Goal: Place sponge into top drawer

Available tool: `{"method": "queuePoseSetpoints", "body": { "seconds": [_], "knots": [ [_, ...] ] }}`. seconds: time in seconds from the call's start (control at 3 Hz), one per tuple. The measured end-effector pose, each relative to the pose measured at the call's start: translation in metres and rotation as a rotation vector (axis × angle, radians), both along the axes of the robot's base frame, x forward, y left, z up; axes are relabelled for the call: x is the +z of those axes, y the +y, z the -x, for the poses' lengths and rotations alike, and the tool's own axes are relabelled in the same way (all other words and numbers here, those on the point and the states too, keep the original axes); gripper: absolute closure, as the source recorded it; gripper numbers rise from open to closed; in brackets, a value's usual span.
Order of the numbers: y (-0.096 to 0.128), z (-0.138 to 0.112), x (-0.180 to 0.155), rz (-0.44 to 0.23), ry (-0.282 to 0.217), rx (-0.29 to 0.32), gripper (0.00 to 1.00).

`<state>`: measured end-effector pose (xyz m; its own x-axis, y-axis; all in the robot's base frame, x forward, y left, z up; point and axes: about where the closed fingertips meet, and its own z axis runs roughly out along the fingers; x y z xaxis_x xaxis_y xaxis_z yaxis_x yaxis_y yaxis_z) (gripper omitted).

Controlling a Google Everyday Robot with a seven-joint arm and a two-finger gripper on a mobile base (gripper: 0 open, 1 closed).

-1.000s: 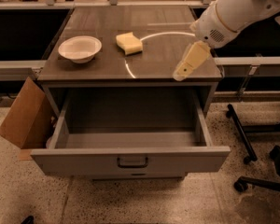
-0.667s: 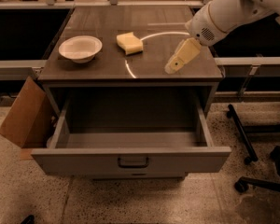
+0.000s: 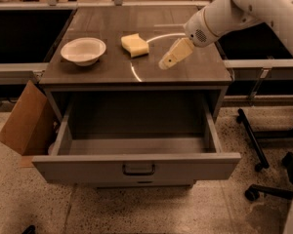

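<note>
The sponge [image 3: 135, 45] lies on the bench [image 3: 195, 73], between the white bowl [image 3: 83, 51] and the hand [image 3: 164, 64], touching neither. The hand hangs just over the bench surface near the sponge, angled down toward it. It seems to carry nothing, though whether it is released or clenched cannot be told. Below, the top drawer [image 3: 136, 165] stands pulled out. A cardboard box [image 3: 24, 118] leans beside it.

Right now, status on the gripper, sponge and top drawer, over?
Gripper over the countertop, right of the sponge, apart from it. Sponge on countertop beside white bowl. Top drawer open, empty. Nothing between gripper and sponge.
</note>
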<state>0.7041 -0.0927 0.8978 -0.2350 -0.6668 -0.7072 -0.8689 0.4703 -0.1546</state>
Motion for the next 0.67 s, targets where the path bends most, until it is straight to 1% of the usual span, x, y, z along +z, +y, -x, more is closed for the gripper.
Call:
{"method": "queuePoseSetpoints", "body": {
  "seconds": [0.33,0.67],
  "knots": [
    [0.008,-0.031,-0.01,-0.044,-0.032,-0.027,0.0],
    [0.018,-0.064,-0.022,-0.105,-0.052,-0.073,0.0]
  ]
}}
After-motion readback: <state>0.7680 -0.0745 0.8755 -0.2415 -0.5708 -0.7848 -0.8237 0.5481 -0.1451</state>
